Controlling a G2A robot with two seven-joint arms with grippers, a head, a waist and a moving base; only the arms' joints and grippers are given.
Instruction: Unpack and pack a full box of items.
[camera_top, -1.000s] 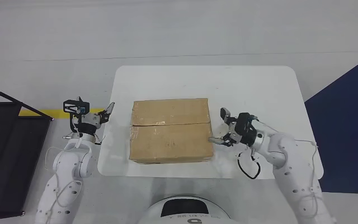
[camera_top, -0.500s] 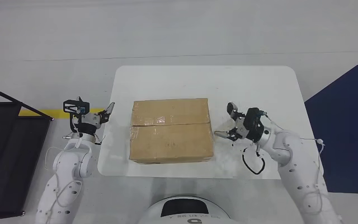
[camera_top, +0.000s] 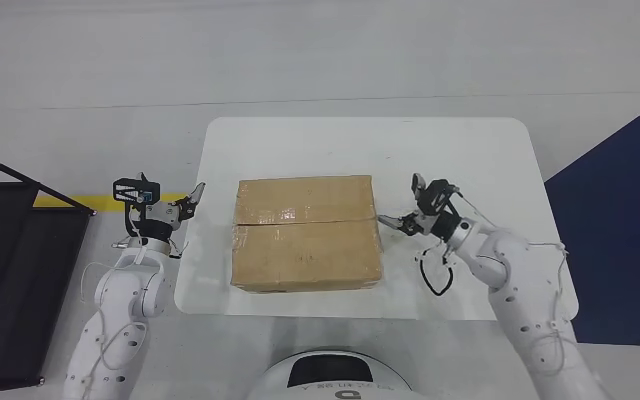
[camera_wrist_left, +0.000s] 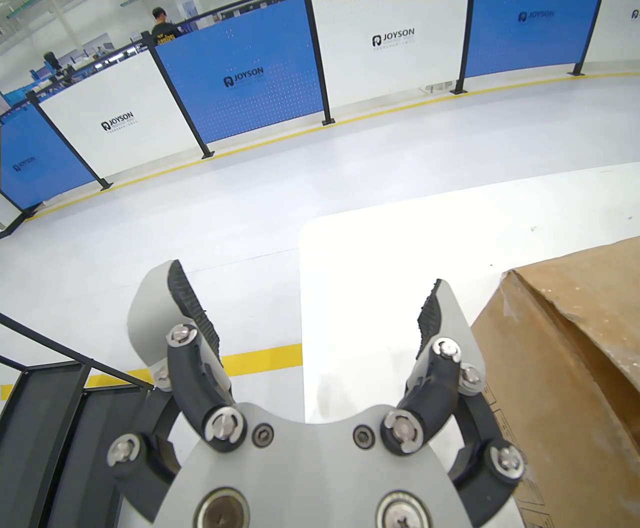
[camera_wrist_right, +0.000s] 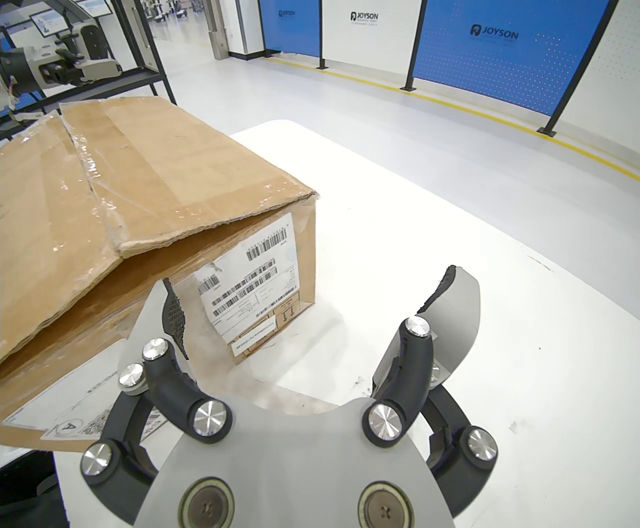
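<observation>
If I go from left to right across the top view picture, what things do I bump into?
First the black rack, then the left gripper, the cardboard box, the right gripper, and last the blue panel.

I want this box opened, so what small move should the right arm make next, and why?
Probably ease the right pincer, open beside the box, toward the near flap and hook its raised edge: both flaps lie shut, and that edge gapes above the side wall.
</observation>
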